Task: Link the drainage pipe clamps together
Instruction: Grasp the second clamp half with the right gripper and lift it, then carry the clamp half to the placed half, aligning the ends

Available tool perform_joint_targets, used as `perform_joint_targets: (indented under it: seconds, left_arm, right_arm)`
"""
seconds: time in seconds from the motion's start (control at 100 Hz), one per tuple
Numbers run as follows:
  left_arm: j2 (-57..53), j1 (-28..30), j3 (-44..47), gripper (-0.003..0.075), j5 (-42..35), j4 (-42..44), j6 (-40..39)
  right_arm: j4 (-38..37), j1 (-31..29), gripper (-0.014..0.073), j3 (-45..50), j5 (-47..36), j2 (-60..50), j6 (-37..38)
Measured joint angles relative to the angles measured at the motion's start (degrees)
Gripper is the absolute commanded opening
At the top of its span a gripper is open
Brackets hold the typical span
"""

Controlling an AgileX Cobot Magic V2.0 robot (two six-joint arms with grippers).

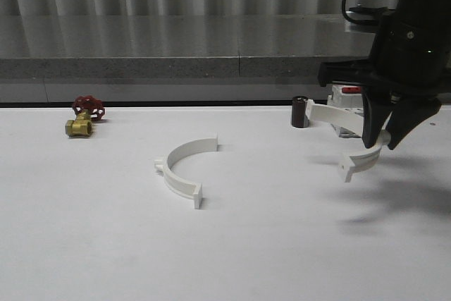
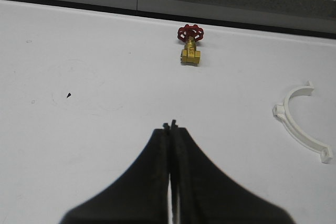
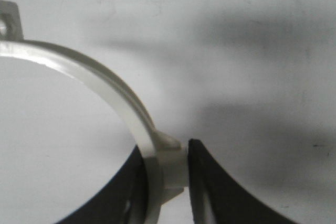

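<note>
Over on the right side of the white table (image 1: 84,244), one half-ring (image 1: 352,160) is pinched in the right gripper (image 1: 384,142) and looks lifted off the surface, its shadow lying apart from it on the tabletop. From the wrist camera, the two black fingers (image 3: 205,182) are closed on the band of this held half-ring (image 3: 110,85) at its middle lug, so the arc sweeps away with a flat end tab at the far tip. The other half-ring (image 1: 184,172) lies flat near the middle of the table, well apart, with its open side facing right and its end tabs at the far and near tips.

To do this step well, I would say the held piece has to be carried left and turned so its open side faces the open side of the resting one, tab meeting tab at both ends. The grip at the lug looks narrow, so a slow move would keep the arc from swivelling between the fingers. Lowering it flat before pushing should help the tabs line up.

The left gripper (image 2: 170,127) has its fingers pressed together with nothing between them, near the left side of the table; it might be needed to steady the resting half-ring (image 2: 302,124). Beyond that, a brass valve with a red handwheel (image 1: 84,116) sits far left, and a small dark cylinder (image 1: 301,111) stands behind the right arm.
</note>
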Motion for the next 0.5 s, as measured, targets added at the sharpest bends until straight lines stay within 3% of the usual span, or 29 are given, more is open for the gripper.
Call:
perform_joint_targets:
  seconds: [0.5]
  left_arm:
    - [0.0, 0.0, 0.0, -0.002, 0.0, 0.0, 0.0]
  right_arm:
    - [3.1, 2.4, 0.0097, -0.9, -1.7, 0.1, 2.9]
